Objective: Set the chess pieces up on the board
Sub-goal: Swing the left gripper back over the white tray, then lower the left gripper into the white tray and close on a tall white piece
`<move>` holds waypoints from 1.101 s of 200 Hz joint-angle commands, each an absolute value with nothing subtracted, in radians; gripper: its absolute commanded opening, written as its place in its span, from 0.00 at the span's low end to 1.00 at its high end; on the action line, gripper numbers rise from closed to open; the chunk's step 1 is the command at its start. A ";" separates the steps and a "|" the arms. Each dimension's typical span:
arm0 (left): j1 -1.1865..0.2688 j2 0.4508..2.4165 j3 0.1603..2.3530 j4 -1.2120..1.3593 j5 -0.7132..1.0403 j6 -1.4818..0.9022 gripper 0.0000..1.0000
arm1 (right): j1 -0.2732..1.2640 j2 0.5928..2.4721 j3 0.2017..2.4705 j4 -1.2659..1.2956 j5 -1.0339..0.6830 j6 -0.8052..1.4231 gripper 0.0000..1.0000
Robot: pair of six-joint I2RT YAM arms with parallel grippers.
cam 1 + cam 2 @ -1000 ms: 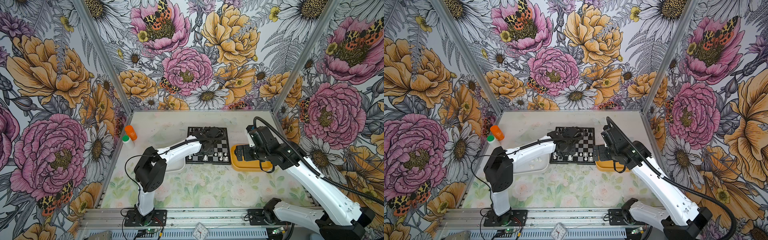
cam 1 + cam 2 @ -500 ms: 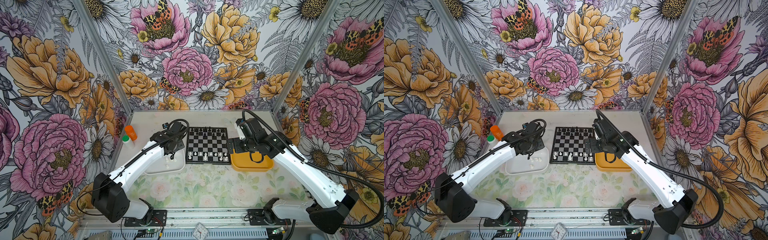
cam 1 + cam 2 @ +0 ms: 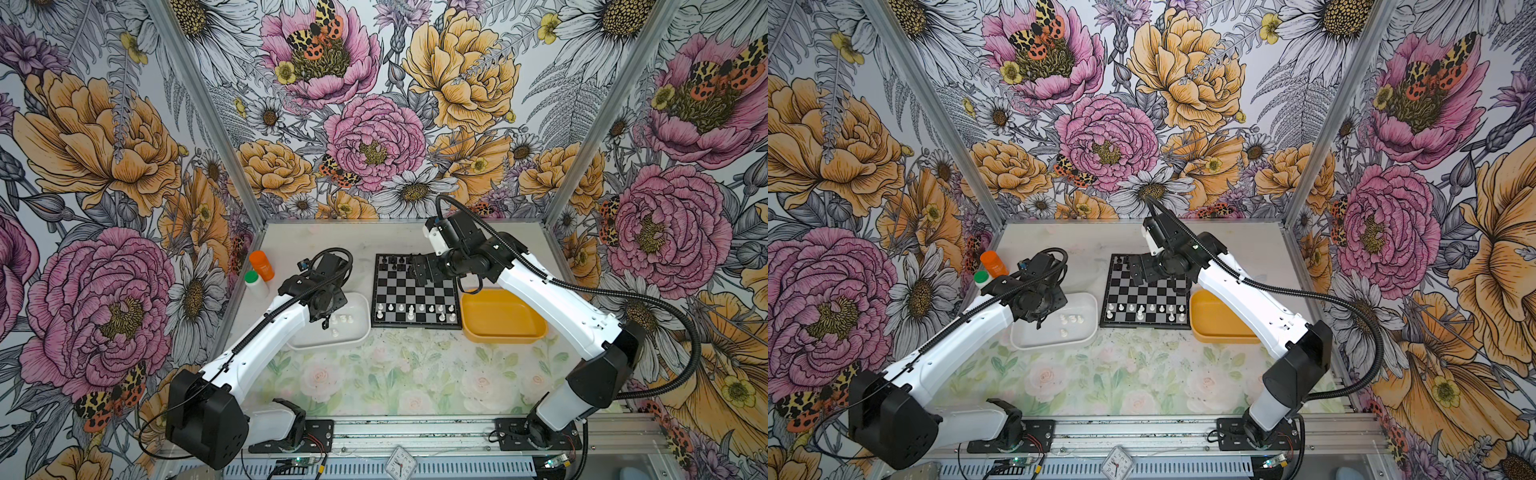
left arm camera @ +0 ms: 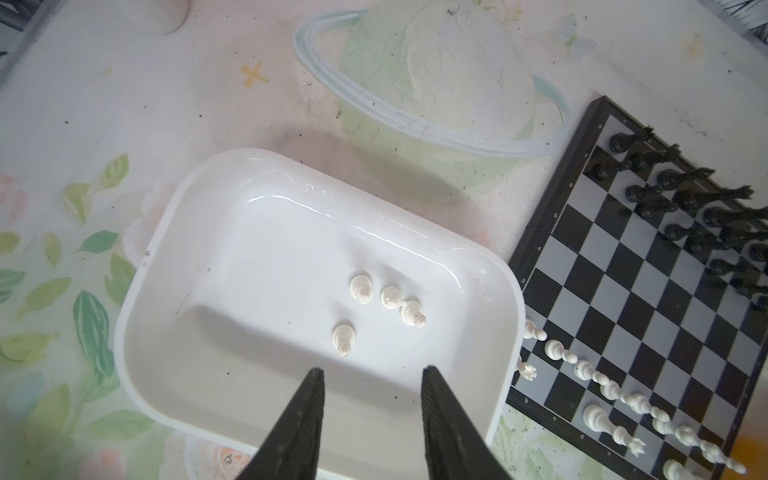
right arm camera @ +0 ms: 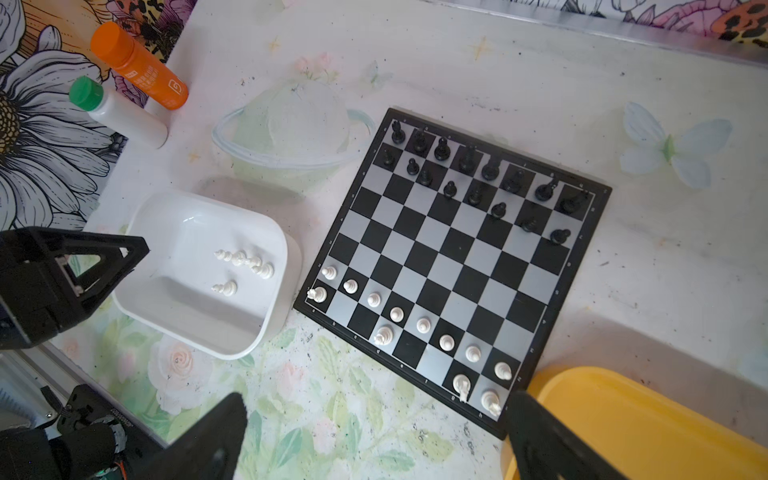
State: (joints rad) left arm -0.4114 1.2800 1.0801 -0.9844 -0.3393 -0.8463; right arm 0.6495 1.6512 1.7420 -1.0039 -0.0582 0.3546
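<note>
My left gripper (image 4: 372, 369) is partly open, its two dark fingers (image 4: 303, 415) apart with nothing between them. It hangs over the near end of the white tray (image 4: 257, 249). Four white pieces (image 4: 390, 297) lie on the tray floor ahead of the fingertips: three close together and one a little apart, nearer the gripper. This tray sits just beside the left edge of the board (image 5: 453, 266).

My right gripper (image 5: 376, 395) is spread wide and holds nothing. In both top views it hangs above the far part of the board, over the black side.

On the board, the black pieces (image 5: 467, 160) fill the two far rows, some standing a bit off their squares. A full row of white pawns (image 5: 397, 314) stands on the near side. Behind them, four more white pieces (image 5: 383, 334) stand on the nearest row, with gaps between them.

The yellow tray (image 5: 623, 424) lies against the board's right edge, under my right arm. An orange bottle (image 5: 137, 66) and a white bottle with a green cap (image 5: 120, 112) stand together by the left wall, well apart from the board.
</note>
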 commanded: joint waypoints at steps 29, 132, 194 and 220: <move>-0.337 1.283 1.072 -0.970 -0.317 -0.796 0.42 | 0.655 1.775 1.898 -0.995 -0.101 0.327 0.99; -0.361 1.410 1.069 -0.866 -0.243 -0.750 0.43 | 0.655 1.885 2.042 -1.035 -0.078 0.337 1.00; -0.386 1.520 1.074 -0.846 -0.233 -0.727 0.38 | 0.655 1.842 1.968 -1.032 -0.040 0.350 1.00; -0.385 1.524 1.059 -0.844 -0.232 -0.729 0.37 | 0.655 1.822 1.934 -1.031 -0.036 0.352 1.00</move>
